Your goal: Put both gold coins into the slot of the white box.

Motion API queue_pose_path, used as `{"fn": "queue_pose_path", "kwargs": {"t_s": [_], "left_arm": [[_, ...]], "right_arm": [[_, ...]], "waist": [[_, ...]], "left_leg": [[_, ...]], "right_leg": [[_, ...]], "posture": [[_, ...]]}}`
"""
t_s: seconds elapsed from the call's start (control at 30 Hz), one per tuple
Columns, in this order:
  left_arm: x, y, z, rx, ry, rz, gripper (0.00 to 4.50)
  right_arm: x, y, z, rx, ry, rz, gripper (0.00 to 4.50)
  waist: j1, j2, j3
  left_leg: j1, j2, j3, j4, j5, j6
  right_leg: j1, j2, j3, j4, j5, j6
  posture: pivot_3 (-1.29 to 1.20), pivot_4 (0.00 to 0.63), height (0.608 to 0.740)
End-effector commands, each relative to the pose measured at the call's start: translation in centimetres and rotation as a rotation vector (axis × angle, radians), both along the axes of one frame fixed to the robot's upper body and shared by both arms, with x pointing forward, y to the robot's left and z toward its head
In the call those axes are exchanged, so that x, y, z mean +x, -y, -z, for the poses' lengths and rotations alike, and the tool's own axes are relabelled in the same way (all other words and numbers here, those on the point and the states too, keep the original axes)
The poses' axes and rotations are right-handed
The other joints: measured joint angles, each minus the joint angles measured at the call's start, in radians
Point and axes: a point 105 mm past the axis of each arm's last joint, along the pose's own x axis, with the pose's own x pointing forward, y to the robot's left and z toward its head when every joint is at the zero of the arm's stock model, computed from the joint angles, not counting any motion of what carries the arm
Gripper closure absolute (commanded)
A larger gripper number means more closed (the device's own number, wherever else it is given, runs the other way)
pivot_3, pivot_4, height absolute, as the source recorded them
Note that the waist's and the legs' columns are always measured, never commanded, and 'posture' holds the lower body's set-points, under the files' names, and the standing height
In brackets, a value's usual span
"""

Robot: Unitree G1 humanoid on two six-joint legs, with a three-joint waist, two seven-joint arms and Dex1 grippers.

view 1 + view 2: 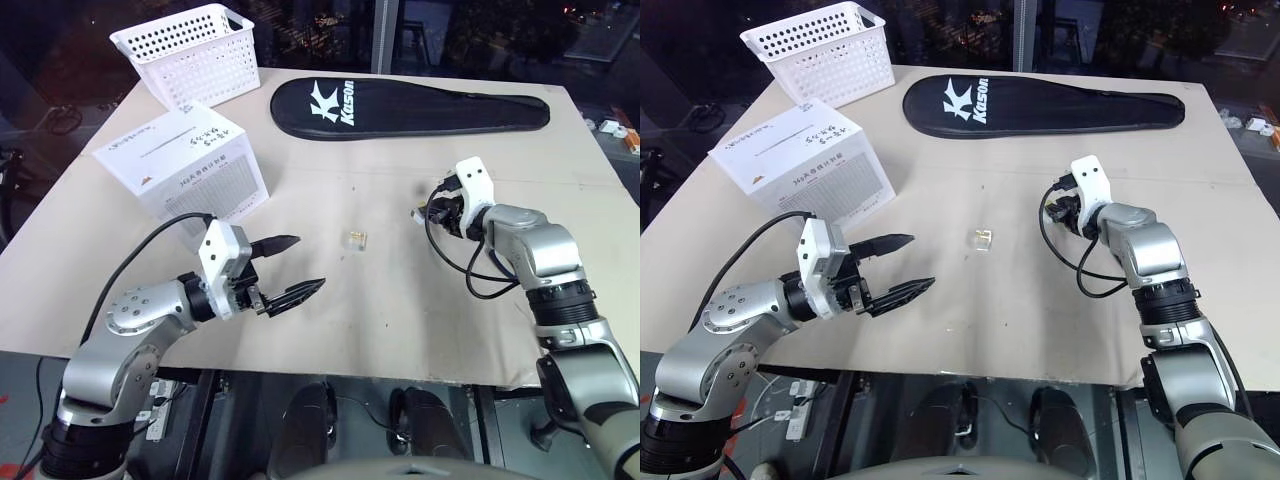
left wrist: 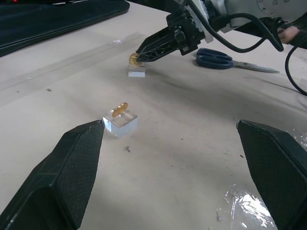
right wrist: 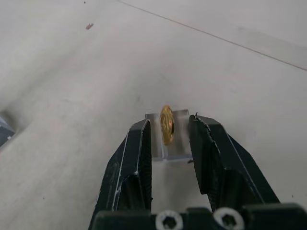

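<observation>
One gold coin (image 2: 121,109) stands on edge on a small clear block (image 1: 354,238) at mid-table. In front of it my left gripper (image 1: 310,262) hovers wide open and holds nothing. A second gold coin (image 3: 167,124) stands on another clear block (image 2: 136,72) further right. My right gripper (image 3: 169,125) straddles this coin, its fingers (image 3: 139,143) narrowly apart with a thin gap on each side. The white box (image 1: 190,160) sits at the left, with the slot (image 1: 170,141) running across its top face.
A white perforated basket (image 1: 190,50) stands at the far left corner, behind the box. A black racket case (image 1: 410,105) lies along the back. Blue scissors (image 2: 213,58) lie near my right arm. The table's front edge runs just below both arms.
</observation>
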Motion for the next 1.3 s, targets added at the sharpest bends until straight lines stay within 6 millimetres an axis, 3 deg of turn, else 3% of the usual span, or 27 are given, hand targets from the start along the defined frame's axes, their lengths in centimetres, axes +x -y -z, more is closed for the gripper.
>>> {"fn": "queue_pose_path", "kwargs": {"t_s": [0.03, 0.1, 0.43, 0.53, 0.7, 0.83, 0.87, 0.97, 1.1, 1.3], "left_arm": [[-0.3, -0.1, -1.1, 0.007, 0.059, 0.006, 0.00], [-0.3, -0.1, -1.1, 0.006, 0.060, 0.005, 0.00], [-0.1, 0.1, -1.6, -0.073, 0.014, -0.001, 0.00], [0.7, 0.0, -2.9, -0.152, -0.013, -0.016, 0.00], [1.7, 0.4, -5.1, -0.222, -0.038, 0.033, 0.00], [2.3, 1.4, -6.2, -0.239, -0.040, 0.078, 0.94], [2.4, 1.4, -6.3, -0.239, -0.040, 0.078, 1.44], [1.8, 3.3, -7.0, -0.243, -0.060, 0.197, 1.44], [1.4, 4.8, -7.4, -0.236, -0.081, 0.276, 2.54], [1.1, 5.5, -7.6, -0.221, -0.095, 0.339, 2.54]], "right_arm": [[0.4, -0.3, -1.4, 0.002, 0.055, -0.013, 3.67], [0.4, -0.2, -1.4, 0.002, 0.055, -0.010, 4.48], [-0.3, -0.3, -2.3, 0.026, 0.082, -0.053, 4.48], [-1.9, -0.9, -4.3, 0.084, 0.131, -0.156, 4.48], [-6.5, -2.9, -7.3, 0.187, 0.162, -0.404, 4.48], [-9.3, -4.1, -8.0, 0.209, 0.141, -0.513, 4.50], [-9.5, -4.1, -7.9, 0.208, 0.136, -0.513, 4.50], [-11.5, -5.5, -8.7, 0.246, 0.139, -0.608, 4.50], [-13.4, -6.7, -9.3, 0.255, 0.145, -0.720, 4.50], [-14.4, -7.2, -10.2, 0.276, 0.165, -0.789, 4.50]], "waist": [[-0.005, 0.000, 0.000], [-0.008, 0.000, 0.000], [-0.008, 0.000, 0.000], [-0.003, 0.000, 0.000], [-0.004, 0.000, 0.000], [-0.007, 0.000, 0.001], [-0.008, 0.000, 0.001], [-0.006, 0.000, 0.001], [-0.004, 0.000, 0.001], [-0.005, 0.000, 0.001]], "left_leg": [[0.000, 0.000, 0.000, 0.000, 0.000, 0.000], [0.000, 0.000, 0.000, 0.000, 0.000, 0.000], [0.000, 0.000, 0.000, 0.000, 0.000, 0.000], [0.000, 0.001, 0.000, 0.000, 0.000, 0.000], [0.000, 0.000, -0.001, 0.000, 0.000, 0.000], [0.000, 0.000, -0.001, 0.000, 0.000, 0.000], [0.000, 0.000, -0.001, 0.000, 0.000, 0.000], [0.000, 0.000, -0.001, 0.000, 0.000, 0.000], [0.000, 0.000, -0.001, 0.000, 0.000, 0.000], [0.000, 0.000, -0.001, 0.000, 0.000, 0.000]], "right_leg": [[0.000, 0.000, 0.000, 0.000, 0.000, 0.000], [0.000, 0.000, 0.000, 0.000, 0.000, 0.001], [0.000, 0.000, 0.000, 0.000, 0.000, 0.000], [0.000, 0.000, 0.000, 0.000, 0.000, 0.001], [0.000, 0.000, 0.000, 0.000, 0.000, 0.007], [0.000, 0.000, 0.000, 0.000, 0.000, 0.007], [0.000, 0.000, 0.000, 0.000, 0.000, 0.007], [0.000, 0.000, 0.000, 0.000, 0.000, 0.007], [0.000, 0.000, 0.000, 0.000, 0.000, 0.007], [0.000, 0.000, 0.000, 0.000, 0.000, 0.007]], "posture": [[0.00, 0.150, 0.740], [0.00, 0.150, 0.740], [0.00, 0.150, 0.740], [0.00, 0.150, 0.740], [0.00, 0.150, 0.740], [0.00, 0.150, 0.740], [0.00, 0.150, 0.740], [0.00, 0.150, 0.740], [0.00, 0.150, 0.740], [0.00, 0.150, 0.740]]}}
